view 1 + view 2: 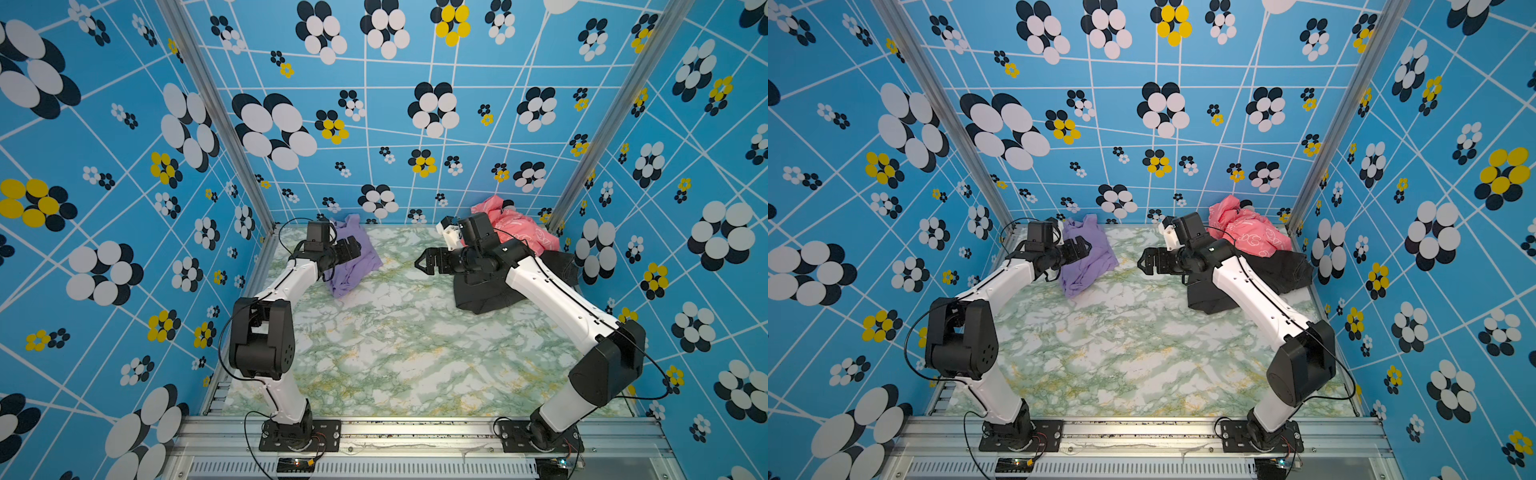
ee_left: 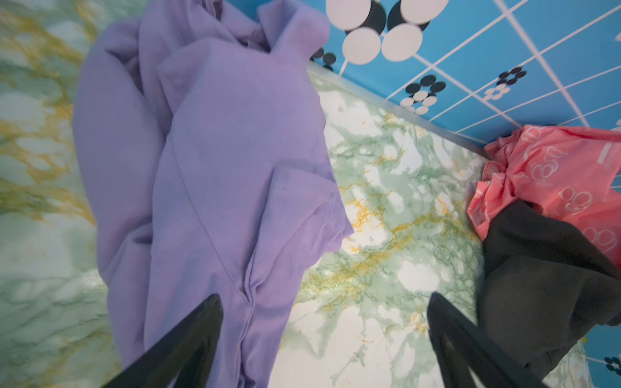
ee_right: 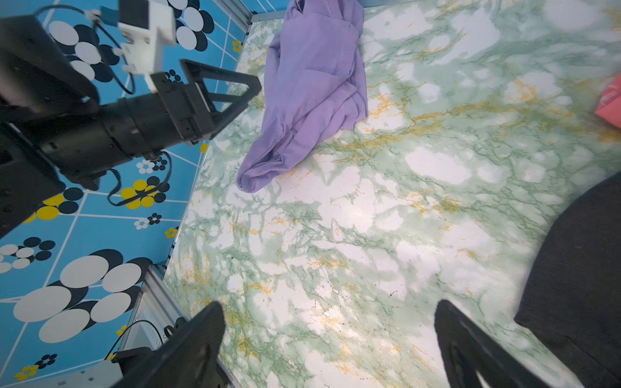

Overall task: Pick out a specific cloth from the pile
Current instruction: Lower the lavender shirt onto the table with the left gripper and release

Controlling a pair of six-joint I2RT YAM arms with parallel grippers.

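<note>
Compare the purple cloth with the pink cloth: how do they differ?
The purple cloth is plain; the pink cloth bears white outline prints. The purple cloth lies alone at far left; the pink cloth sits at far right, touching a black cloth. Both are crumpled by the back wall.

Clearance on the table (image 1: 395, 357).
Centre and near edge lie bare; the lavender cloth (image 1: 357, 274) fills the far-left corner, the pink cloth (image 1: 523, 230) and black cloth (image 1: 478, 297) the far-right corner.
</note>
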